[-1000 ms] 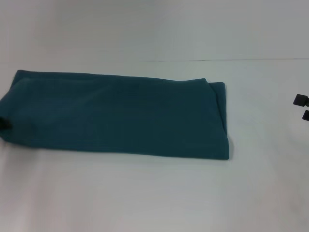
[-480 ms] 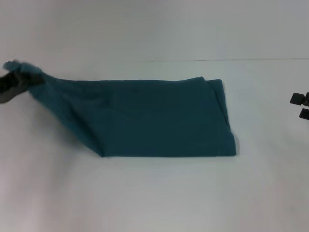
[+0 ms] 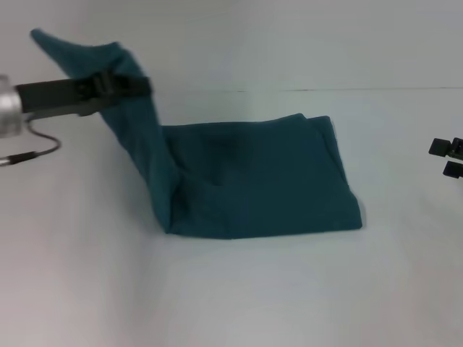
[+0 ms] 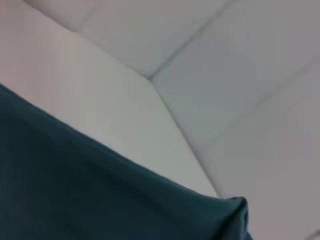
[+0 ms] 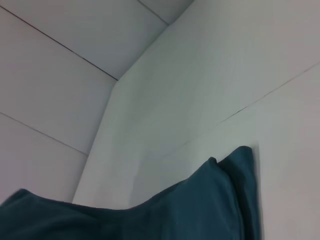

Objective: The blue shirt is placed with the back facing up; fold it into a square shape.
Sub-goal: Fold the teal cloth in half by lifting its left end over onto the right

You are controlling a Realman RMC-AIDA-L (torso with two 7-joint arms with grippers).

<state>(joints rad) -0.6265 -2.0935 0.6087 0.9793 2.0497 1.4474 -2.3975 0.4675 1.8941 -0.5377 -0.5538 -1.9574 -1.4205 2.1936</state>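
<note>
We see the blue shirt [image 3: 253, 177] lying folded into a long band on the white table [image 3: 239, 289], plain side up; no lettering shows. Its right-hand end lies flat, with a doubled edge toward 3 o'clock. Its left-hand end is raised off the table and climbs toward 10 o'clock, tapering to a loose tip above the arm.

Our left hand [image 3: 119, 85] reaches in from 9 o'clock, a dark bar with a silver cuff behind it. It is clamped on the raised end of the shirt, fabric bunched around it and spilling over the far side. A thin cable loops under the arm near the frame edge.

Our right hand [image 3: 450, 157] sits at 3 o'clock, well apart from the shirt, only two dark pads visible at the frame edge. They stand with a small gap between them and hold nothing.

The left wrist view gives us what the head view does not: the teal cloth [image 4: 100, 195] close under the camera, one corner hanging free, with pale wall panels behind. The hand itself is not in it.

The right wrist view shows the flat end of the shirt [image 5: 200, 205] from the side, its stacked layers stepping at the edge, and the rise of the lifted part at the far end.
</note>
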